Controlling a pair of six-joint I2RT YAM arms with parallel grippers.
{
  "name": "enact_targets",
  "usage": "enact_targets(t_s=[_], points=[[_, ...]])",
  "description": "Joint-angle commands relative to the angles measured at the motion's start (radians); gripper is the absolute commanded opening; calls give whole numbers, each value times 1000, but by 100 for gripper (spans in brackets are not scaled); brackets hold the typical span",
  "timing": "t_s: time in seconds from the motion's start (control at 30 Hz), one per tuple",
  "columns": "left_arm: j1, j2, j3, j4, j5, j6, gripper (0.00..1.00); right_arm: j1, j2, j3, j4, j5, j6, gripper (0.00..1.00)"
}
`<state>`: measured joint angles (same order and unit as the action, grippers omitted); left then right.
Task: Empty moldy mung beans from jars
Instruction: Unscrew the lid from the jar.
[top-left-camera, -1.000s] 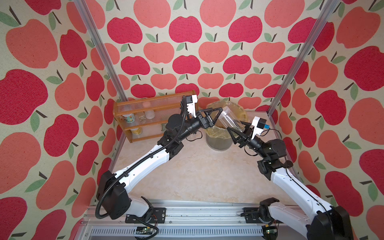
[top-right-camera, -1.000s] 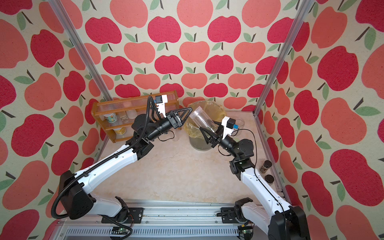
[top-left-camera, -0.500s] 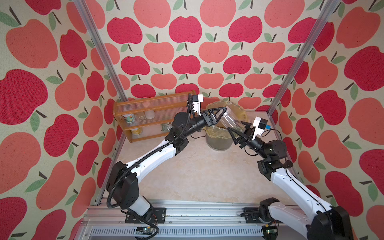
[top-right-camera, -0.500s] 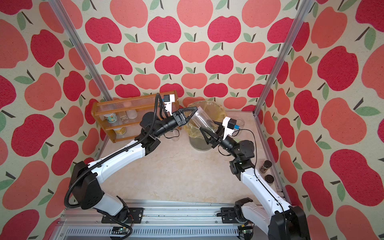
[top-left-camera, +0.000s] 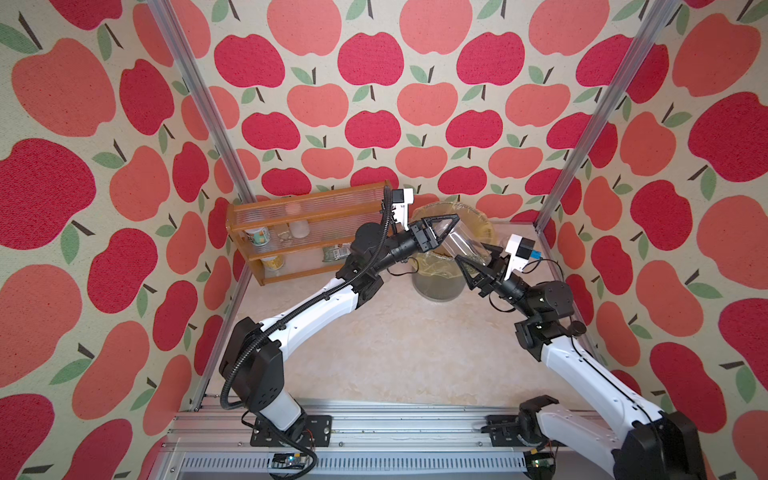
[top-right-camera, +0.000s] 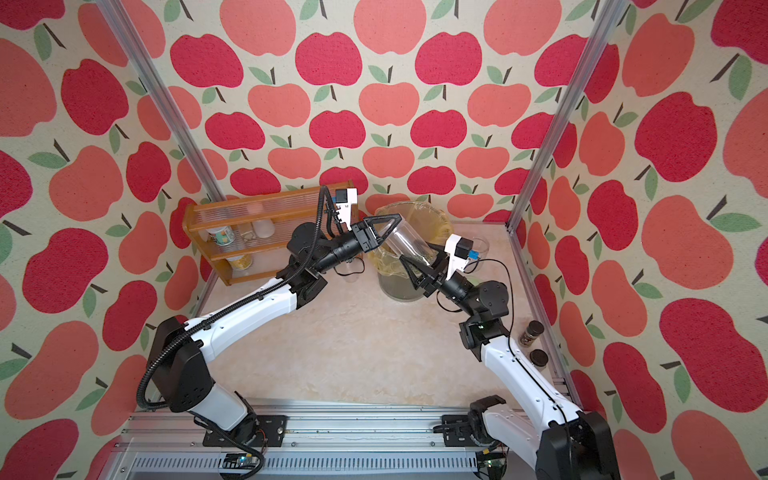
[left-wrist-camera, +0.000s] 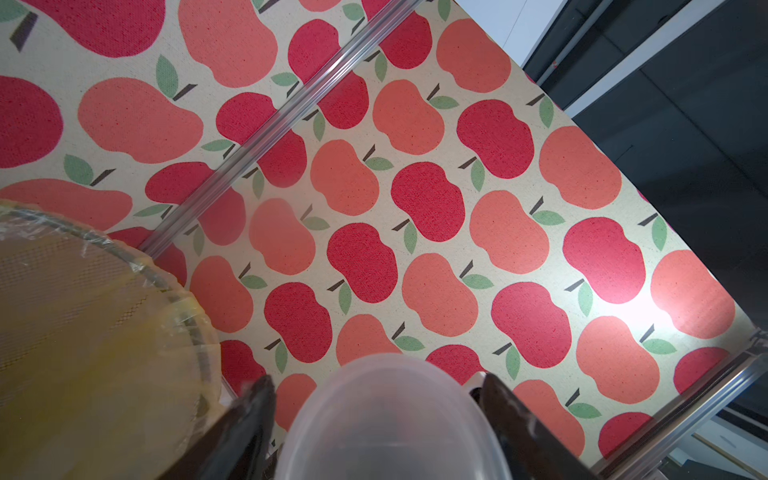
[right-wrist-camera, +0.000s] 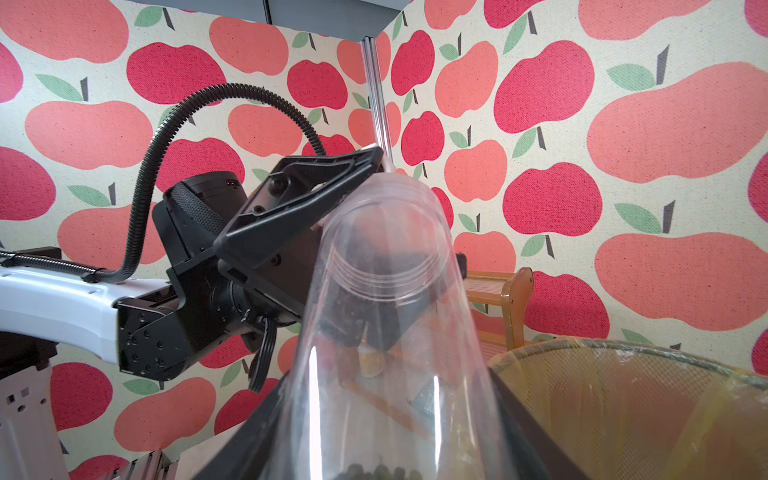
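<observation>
A tall clear jar (top-left-camera: 465, 245) hangs tilted over the bin's near rim, with my right gripper (top-left-camera: 478, 257) shut on its lower body in both top views. A few dull green mung beans (right-wrist-camera: 374, 471) lie at its low end, between the right gripper (right-wrist-camera: 386, 415) fingers. My left gripper (top-left-camera: 451, 228) reaches in from the left and is closing around the jar's raised end. In the left wrist view its fingers (left-wrist-camera: 262, 399) are still closing on both sides of the translucent round lid (left-wrist-camera: 395, 419). Only the right gripper holds the jar (top-right-camera: 409, 243) yet.
The grey mesh bin (top-left-camera: 436, 286) lined with a yellow bag stands at the back, right under the jar. A wooden rack (top-left-camera: 307, 232) with cans and small jars leans at the back left. Two dark-lidded spice jars (top-right-camera: 532, 332) stand by the right wall.
My left arm has swung right to the jar's raised end and its jaws are closing in from wide open around the lid. The right arm and jar have stayed put.
</observation>
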<state>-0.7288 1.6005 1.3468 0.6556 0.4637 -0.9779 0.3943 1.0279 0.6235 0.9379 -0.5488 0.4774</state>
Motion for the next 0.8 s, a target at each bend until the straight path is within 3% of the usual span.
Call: enact_targets(t_s=[0.0, 0.3, 0.6, 0.77], points=[[2, 29, 44, -7, 21, 5, 72, -3, -12, 4, 37, -10, -7, 50], [8, 41, 58, -49, 12, -13, 61, -3, -44, 27, -75, 15, -78, 49], [-17, 52, 204, -458, -101, 49, 56, 0, -104, 87, -365, 89, -324, 47], [-35, 101, 280, -585, -172, 60, 56, 3, -109, 125, -475, 125, -438, 47]])
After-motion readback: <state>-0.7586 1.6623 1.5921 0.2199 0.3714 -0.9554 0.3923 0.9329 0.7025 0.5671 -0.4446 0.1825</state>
